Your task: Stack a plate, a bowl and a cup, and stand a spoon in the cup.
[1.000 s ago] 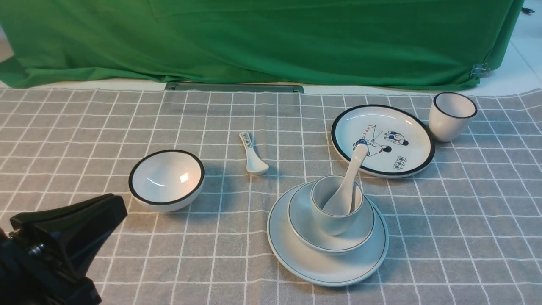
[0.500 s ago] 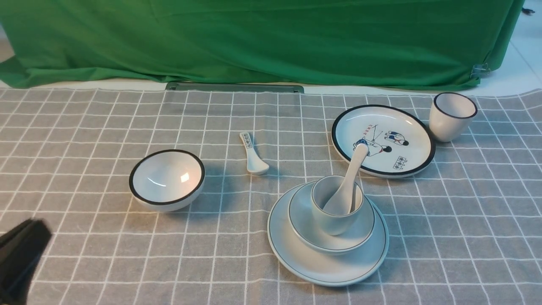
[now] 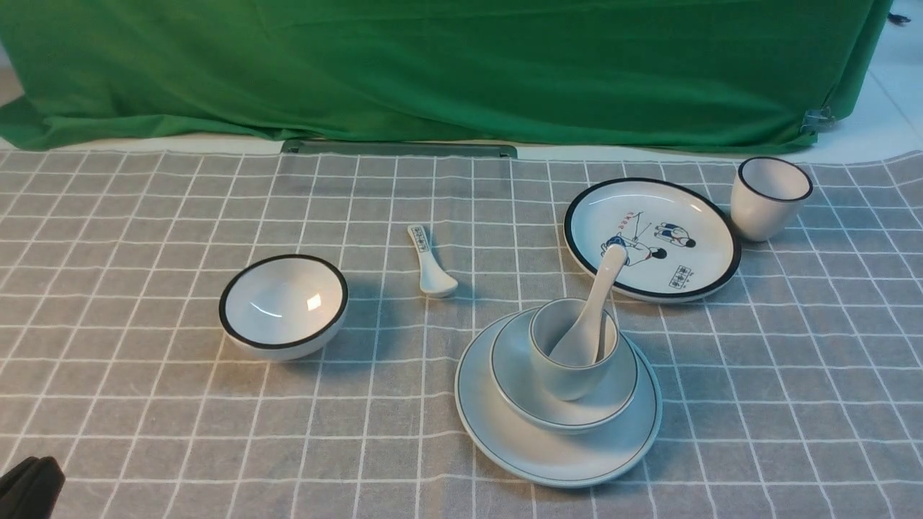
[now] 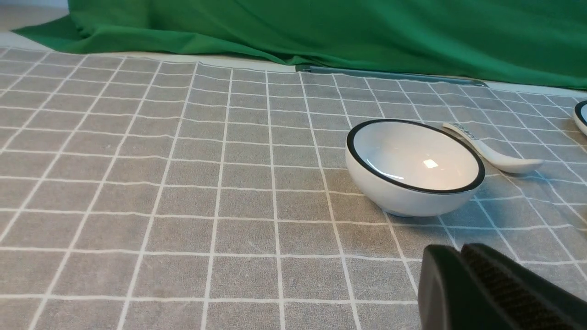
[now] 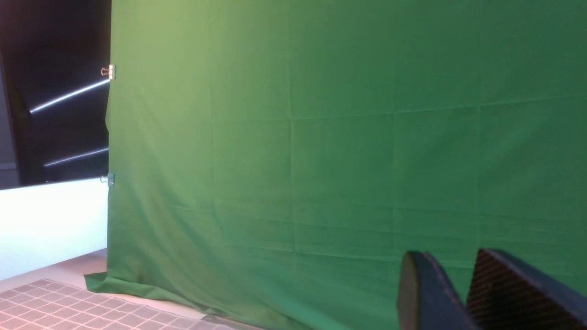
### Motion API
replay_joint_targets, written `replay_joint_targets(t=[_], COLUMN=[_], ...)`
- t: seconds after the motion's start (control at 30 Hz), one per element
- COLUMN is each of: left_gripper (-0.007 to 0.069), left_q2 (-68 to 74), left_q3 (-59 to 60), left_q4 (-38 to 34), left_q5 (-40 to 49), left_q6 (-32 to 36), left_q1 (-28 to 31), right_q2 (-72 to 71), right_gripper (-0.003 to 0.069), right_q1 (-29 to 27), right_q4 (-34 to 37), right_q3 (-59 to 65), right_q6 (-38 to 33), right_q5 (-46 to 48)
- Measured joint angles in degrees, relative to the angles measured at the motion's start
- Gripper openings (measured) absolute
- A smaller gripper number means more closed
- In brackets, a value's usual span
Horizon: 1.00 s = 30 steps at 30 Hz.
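In the front view the pale plate [image 3: 497, 432] lies right of centre. The shallow bowl [image 3: 621, 395] sits on it, and the cup [image 3: 570, 378] stands in the bowl. The plain white spoon [image 3: 600, 292] stands in the cup, its handle leaning up and to the right. My left gripper [image 4: 458, 251] is shut and empty, low over the cloth near the black-rimmed bowl [image 4: 412, 169]. Only a black tip of it [image 3: 29, 486] shows in the front view's bottom-left corner. My right gripper [image 5: 451, 256] is open and empty, facing the green cloth, and is out of the front view.
A black-rimmed bowl [image 3: 284, 305] stands at the left, with a small printed spoon [image 3: 431, 263] beside it. A cartoon plate [image 3: 652, 238] and a black-rimmed cup [image 3: 769, 197] stand at the back right. A green backdrop [image 3: 461, 72] closes the far edge of the grey checked tablecloth [image 3: 144, 216].
My left gripper has drawn back down and left, almost out of the front view. The stack and the spoon have not moved.
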Motion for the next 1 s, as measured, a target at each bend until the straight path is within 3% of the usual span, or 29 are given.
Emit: replay_joint_targets(t=[0.83, 1.0], left_gripper=[0.0017, 0.0017], left_q2=[0.0, 0.0], left_q3=[0.0, 0.0], left_q4=[0.0, 0.0], left_q5=[0.0, 0.0], left_q6=[0.1, 0.1], left_q1=[0.0, 0.0], right_q2=[0.0, -0.1], right_gripper=[0.0241, 0.0241], right_q1=[0.0, -0.4], right_q4=[0.0, 0.0], right_q3=[0.0, 0.1], right_q6=[0.0, -2.9], right_q5=[0.0, 6.5])
